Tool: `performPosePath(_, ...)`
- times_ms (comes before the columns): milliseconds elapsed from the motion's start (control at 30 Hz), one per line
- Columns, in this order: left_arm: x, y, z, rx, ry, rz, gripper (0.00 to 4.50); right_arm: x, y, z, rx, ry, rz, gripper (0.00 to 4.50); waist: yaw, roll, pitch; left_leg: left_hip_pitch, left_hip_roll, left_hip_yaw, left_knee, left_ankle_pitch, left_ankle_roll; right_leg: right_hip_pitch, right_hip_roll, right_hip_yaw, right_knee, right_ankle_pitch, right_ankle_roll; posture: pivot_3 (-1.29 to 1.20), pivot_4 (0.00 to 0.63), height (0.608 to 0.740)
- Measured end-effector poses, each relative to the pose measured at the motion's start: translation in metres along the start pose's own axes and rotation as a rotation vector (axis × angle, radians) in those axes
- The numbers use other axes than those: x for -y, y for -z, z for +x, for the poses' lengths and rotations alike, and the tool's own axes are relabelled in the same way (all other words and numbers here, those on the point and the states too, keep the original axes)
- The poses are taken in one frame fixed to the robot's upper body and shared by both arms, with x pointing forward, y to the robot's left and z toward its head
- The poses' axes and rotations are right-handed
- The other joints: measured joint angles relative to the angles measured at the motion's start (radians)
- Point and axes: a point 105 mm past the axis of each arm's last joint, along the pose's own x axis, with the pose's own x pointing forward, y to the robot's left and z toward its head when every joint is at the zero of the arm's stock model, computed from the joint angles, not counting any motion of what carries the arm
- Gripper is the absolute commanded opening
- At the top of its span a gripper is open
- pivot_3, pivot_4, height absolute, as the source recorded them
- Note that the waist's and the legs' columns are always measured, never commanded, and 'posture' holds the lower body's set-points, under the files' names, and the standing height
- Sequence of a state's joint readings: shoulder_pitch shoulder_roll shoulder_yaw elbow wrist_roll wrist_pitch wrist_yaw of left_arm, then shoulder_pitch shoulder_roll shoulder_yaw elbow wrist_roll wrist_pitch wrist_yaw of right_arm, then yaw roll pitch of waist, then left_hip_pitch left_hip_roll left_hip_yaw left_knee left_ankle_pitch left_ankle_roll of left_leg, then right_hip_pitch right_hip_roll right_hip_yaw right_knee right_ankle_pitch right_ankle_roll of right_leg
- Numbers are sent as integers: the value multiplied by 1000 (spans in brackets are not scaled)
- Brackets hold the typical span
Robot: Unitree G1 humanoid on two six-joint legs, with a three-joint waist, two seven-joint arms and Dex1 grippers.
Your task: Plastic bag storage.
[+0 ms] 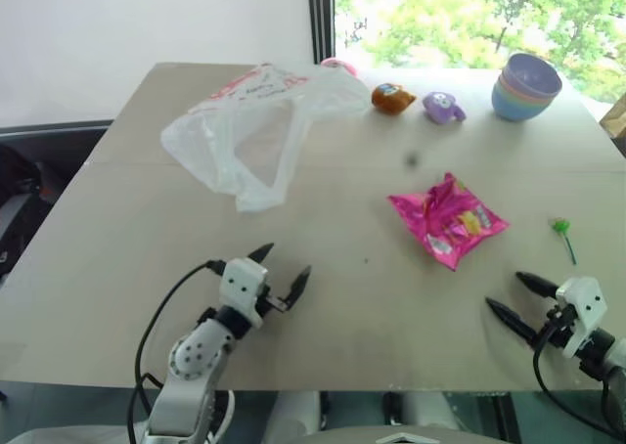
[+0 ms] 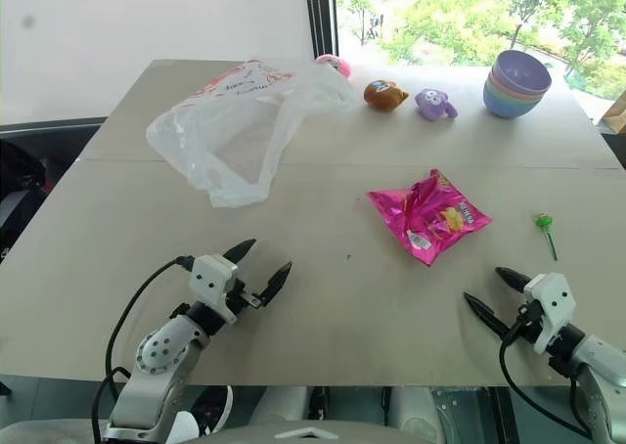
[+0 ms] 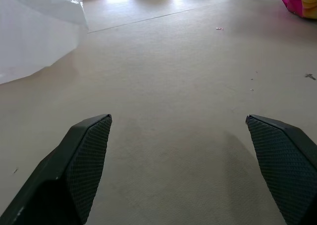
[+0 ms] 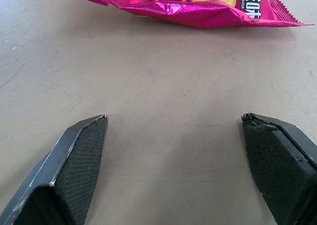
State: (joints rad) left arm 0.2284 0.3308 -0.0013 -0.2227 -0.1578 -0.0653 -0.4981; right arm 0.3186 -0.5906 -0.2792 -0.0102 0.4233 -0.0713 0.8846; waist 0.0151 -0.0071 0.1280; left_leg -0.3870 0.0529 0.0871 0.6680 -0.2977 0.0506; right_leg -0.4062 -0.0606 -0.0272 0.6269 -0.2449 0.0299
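A wide, pale surface (image 1: 323, 317) seen from above, with a window along its far edge. On the far left part lies the plastic bag (image 1: 249, 136), a large, crumpled, translucent white carrier bag with red print near its top; it rests flat on the surface, well apart from both grippers. Nearer the viewer on the left, the left gripper (image 1: 282, 273) hovers low over bare surface, its two black fingers (image 1: 298, 286) spread wide with nothing between them. The left wrist view shows a pale edge of the bag ahead of these fingers and off to one side.

Along the far edge, just beside the bag's right corner, a small pink toy (image 1: 339, 66) peeks out, then a brown toy (image 1: 392, 98), a purple toy (image 1: 443, 108), and a stack of pastel bowls (image 1: 525, 87).

In the middle right lies a shiny pink snack packet (image 1: 448, 219), flat on the surface. Further right is a small green lollipop (image 1: 562, 231).

At the near right, the right gripper (image 1: 520, 300) sits low near the surface's edge, its fingers (image 1: 511, 319) also wide apart and holding nothing, pointing toward the snack packet.
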Motion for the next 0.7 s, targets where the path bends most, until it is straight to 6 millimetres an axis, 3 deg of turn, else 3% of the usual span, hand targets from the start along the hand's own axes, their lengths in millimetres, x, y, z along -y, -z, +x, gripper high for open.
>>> performPosePath(700, 3, 1, -3, 8, 4, 11, 4500, 4, -13, 11, 48, -12, -26, 4396, -1, 1, 0, 2, 0, 2, 1, 0, 0, 0, 2, 3, 2, 1, 1, 0, 150, 740)
